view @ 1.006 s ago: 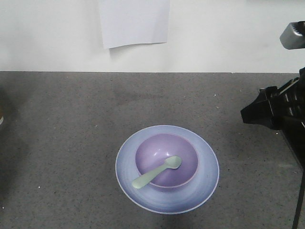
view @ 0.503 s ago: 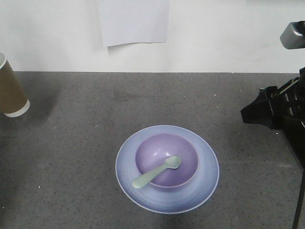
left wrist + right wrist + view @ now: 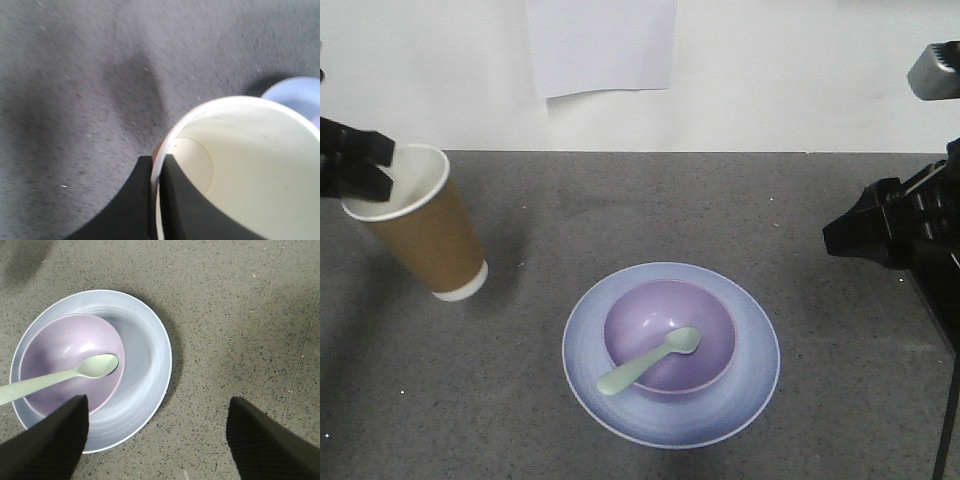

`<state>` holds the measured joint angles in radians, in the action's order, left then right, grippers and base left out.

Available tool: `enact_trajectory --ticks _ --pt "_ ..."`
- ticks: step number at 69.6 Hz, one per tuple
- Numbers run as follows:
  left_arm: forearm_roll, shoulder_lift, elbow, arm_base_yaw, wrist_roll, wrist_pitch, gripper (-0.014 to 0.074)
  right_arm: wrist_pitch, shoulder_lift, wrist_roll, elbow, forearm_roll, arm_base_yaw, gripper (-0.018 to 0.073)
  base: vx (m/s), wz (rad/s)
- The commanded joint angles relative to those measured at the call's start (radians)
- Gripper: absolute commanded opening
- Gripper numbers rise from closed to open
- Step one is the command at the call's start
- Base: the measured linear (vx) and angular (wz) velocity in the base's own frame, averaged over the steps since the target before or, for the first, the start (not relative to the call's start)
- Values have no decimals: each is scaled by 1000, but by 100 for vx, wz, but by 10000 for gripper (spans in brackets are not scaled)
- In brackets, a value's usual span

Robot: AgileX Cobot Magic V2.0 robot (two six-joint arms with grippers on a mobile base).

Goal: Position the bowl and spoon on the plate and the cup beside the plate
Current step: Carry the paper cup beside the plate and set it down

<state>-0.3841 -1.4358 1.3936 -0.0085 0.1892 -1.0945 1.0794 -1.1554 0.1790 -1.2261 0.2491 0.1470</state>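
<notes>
The pale blue plate [image 3: 760, 370] lies near the table's front middle, holding the lavender bowl [image 3: 665, 315]. A mint-green spoon [image 3: 648, 361] rests across the bowl, handle toward the front left. At the left, the brown paper cup [image 3: 428, 235] hangs tilted above the table, my left gripper [image 3: 360, 165] shut on its white rim. In the left wrist view the gripper [image 3: 157, 165] pinches the cup [image 3: 245, 165] wall, one finger inside, one outside. My right gripper [image 3: 157, 432] stands open over bare table beside the plate [image 3: 145, 355], with the bowl [image 3: 55, 345] and spoon [image 3: 75, 372] to its left.
A white sheet of paper [image 3: 603, 45] hangs on the white wall behind the grey speckled table [image 3: 670, 200]. The right arm's black body [image 3: 905, 235] stands at the right edge, well apart from the plate.
The cup has come in from the far left edge toward the plate, carried by my left gripper, and hangs higher and nearer. The right arm, plate, bowl and spoon have not moved.
</notes>
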Motion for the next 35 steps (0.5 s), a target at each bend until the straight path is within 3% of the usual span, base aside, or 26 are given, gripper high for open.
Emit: enact_trajectory --ticks 1,19,35 --pt "-31 35 -39 -61 1 86 -8 -49 20 -2 -25 16 -6 557 0 0" --pt "-31 30 -122 -197 1 148 -8 -49 20 -2 -25 16 -6 557 0 0" --pt "-13 -5 -122 -229 -3 142 -8 -49 20 -2 -25 29 -6 557 0 0"
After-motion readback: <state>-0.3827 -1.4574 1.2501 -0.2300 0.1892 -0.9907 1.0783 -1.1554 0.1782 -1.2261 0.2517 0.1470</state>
